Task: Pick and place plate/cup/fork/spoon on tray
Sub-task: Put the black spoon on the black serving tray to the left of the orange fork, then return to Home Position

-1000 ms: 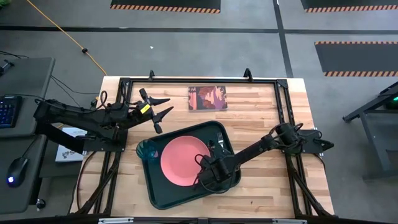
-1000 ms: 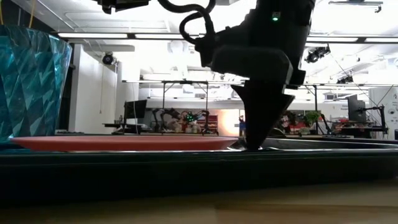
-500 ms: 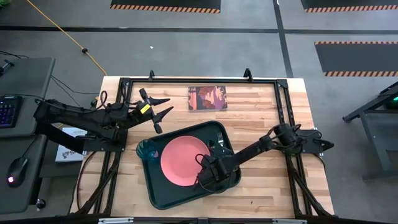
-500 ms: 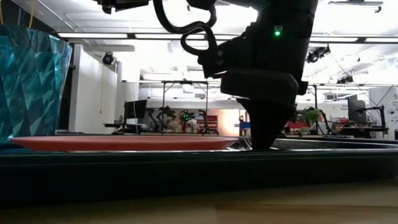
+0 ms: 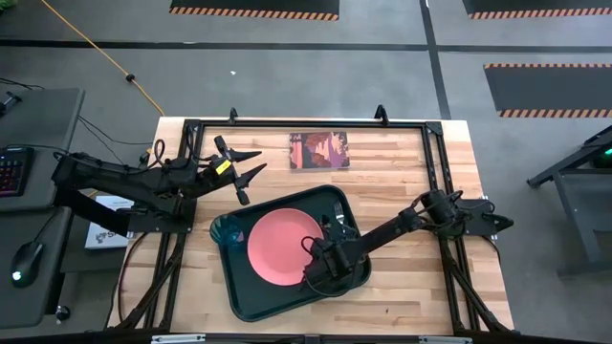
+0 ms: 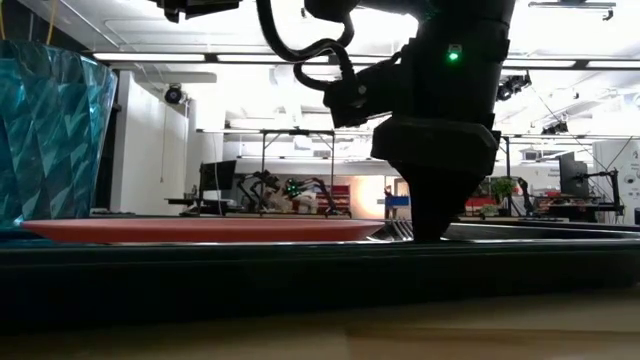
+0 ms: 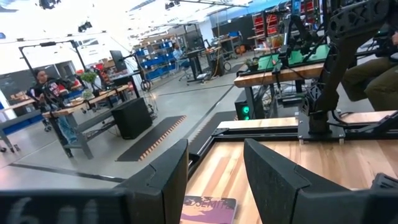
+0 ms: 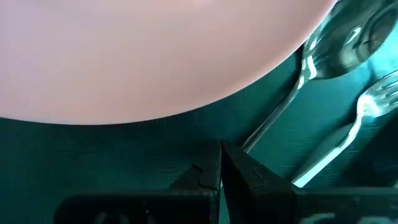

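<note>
The dark green tray [image 5: 244,296] holds the pink plate [image 5: 280,247], with the teal cup [image 5: 226,229] standing at its left corner and the fork [image 5: 337,212] lying at its far right. My right gripper [image 5: 320,270] points down at the tray floor just right of the plate, shut at the handle end of the dark spoon [image 8: 336,46]. The spoon lies between the plate [image 8: 155,50] and the fork [image 8: 373,102]. My left gripper [image 5: 251,164] hangs open and empty above the table, left of the tray. My right gripper [image 8: 221,163] comes from above, pointing down, with its shut fingertips at the free end of the spoon's thin handle [image 8: 249,142]. The right fingertip [image 8: 239,163] hides the very end, so the pinch itself does not show. The spoon lies flat on the tray floor, its bowl beside the plate's rim.
A dark-red square picture [image 5: 319,150] lies on the wood at the far middle of the table. A black frame [image 5: 435,172] runs round the table top. Bare wood shows right of the tray and along the near edge.
In the low view my right gripper has shifted a little toward the table's right edge, staying low over the tray floor. The plate, cup and fork have not moved.
</note>
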Controlling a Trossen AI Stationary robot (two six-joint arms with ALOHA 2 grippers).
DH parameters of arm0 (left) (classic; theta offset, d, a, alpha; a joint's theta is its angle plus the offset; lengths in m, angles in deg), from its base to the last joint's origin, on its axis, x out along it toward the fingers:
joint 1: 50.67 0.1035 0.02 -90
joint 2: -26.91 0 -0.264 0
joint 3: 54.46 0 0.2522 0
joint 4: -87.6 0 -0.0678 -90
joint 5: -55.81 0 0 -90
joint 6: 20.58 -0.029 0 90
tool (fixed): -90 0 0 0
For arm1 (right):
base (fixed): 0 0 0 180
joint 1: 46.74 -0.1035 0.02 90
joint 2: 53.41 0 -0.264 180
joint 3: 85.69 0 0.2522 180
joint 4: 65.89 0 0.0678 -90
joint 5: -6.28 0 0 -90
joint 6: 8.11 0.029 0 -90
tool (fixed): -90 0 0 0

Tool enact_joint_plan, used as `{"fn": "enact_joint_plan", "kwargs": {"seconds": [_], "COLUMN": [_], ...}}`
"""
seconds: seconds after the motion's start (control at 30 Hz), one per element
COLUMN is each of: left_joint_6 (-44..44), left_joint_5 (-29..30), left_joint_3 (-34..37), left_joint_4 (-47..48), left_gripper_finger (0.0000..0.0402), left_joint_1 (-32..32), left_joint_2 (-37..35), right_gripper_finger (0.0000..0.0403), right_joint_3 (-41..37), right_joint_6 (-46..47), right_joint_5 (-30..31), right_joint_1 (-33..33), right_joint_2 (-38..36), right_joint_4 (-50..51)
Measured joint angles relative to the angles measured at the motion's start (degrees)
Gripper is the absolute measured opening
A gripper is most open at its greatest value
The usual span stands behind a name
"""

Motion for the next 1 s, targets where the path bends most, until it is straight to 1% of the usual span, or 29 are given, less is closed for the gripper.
{"fn": "enact_joint_plan", "kwargs": {"seconds": [0.13, 0.27, 0.37, 0.4, 0.47, 0.57, 0.63, 0.7, 0.8, 0.9, 1.0], "left_joint_6": [-1.6, -1.9, -1.9, -2.0, -2.0, -1.4, -1.1, -2.1, -3.0, 0.6, 6.1], "left_joint_5": [0.3, 1.0, 1.0, 1.0, 1.0, 0.6, -2.2, -6.6, -14.2, -20.7, -27.7], "left_joint_3": [0.0, 0.0, 0.0, 0.0, 0.0, 0.0, 0.0, 0.0, 0.0, -0.1, 0.0], "left_joint_4": [0.0, 0.0, 0.9, 2.0, 3.8, 6.6, 6.8, 6.7, 5.4, 6.9, 12.3], "left_gripper_finger": [0.0145, 0.0145, 0.0145, 0.0145, 0.0145, 0.0145, 0.0145, 0.0145, 0.0145, 0.0145, 0.0138], "left_joint_1": [0.0, 0.0, 0.0, 0.0, 0.0, 0.0, 0.3, 1.6, 5.9, 10.9, 14.0], "left_joint_2": [0.0, -0.2, -0.2, -0.6, -1.7, -4.1, -5.9, -7.5, -8.7, -9.4, -9.4], "right_gripper_finger": [0.0, 0.0, 0.0, 0.0, 0.0, 0.0, 0.0, 0.0, 0.0, 0.0, 0.0], "right_joint_3": [0.0, 0.0, -0.2, -1.4, -6.1, -18.1, -27.3, -36.1, -47.0, -54.9, -60.0], "right_joint_6": [-2.6, -4.0, -4.0, -3.4, -1.3, 2.6, 4.1, 4.2, 2.3, -1.8, -7.2], "right_joint_5": [2.6, 5.7, 9.5, 10.7, 12.0, 12.1, 11.9, 11.6, 10.8, 10.8, 10.2], "right_joint_1": [-0.4, -1.4, -2.1, -2.4, -2.6, -2.9, -3.0, -2.7, -0.9, 0.9, 2.5], "right_joint_2": [-1.9, -5.5, -9.0, -10.6, -15.3, -24.8, -31.9, -38.7, -47.5, -53.9, -58.1], "right_joint_4": [2.7, 9.2, 14.1, 14.5, 13.1, 5.6, -2.3, -11.8, -25.8, -37.9, -45.9]}}
